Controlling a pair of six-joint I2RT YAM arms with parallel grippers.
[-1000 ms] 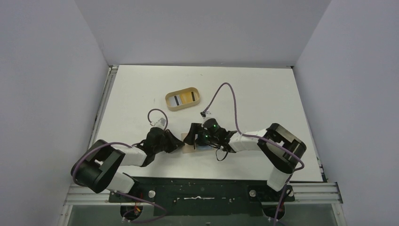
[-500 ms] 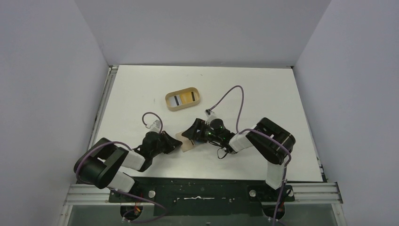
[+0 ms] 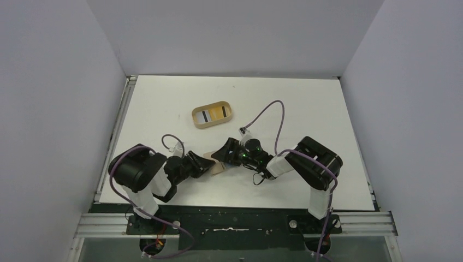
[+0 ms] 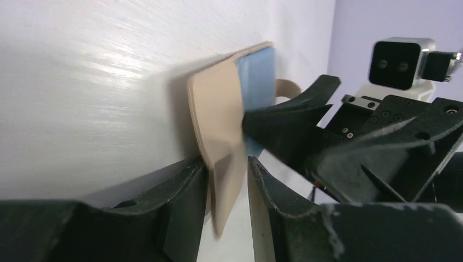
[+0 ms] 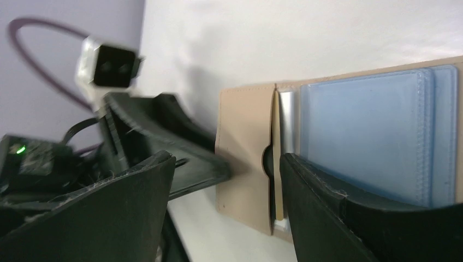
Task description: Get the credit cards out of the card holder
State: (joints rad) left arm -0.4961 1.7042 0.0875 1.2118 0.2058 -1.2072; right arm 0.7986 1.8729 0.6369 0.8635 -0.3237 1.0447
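Observation:
The tan card holder (image 3: 214,164) lies open on the white table between both grippers. In the left wrist view its tan flap (image 4: 218,114) stands edge-up between the fingers of my left gripper (image 4: 226,164), with a gap on the right side, so the jaws are open around it. My right gripper (image 5: 228,158) is wide open over the holder (image 5: 245,136). One finger (image 5: 322,207) rests over the light blue inner panels (image 5: 366,131). A pale credit card edge (image 5: 287,120) shows in the slot beside the tan pocket. Whether the blue panels are cards or lining is unclear.
An oval wooden tray (image 3: 195,117) sits farther back on the table with a grey-striped card and an orange card in it. Purple cables loop above both wrists. The two grippers face each other closely, fingertips almost meeting over the holder.
The left jaws were shut on the holder's flap and have now parted. The left arm's elbow has swung up and inward. Over the second both grippers shifted the holder slightly away from the near edge.

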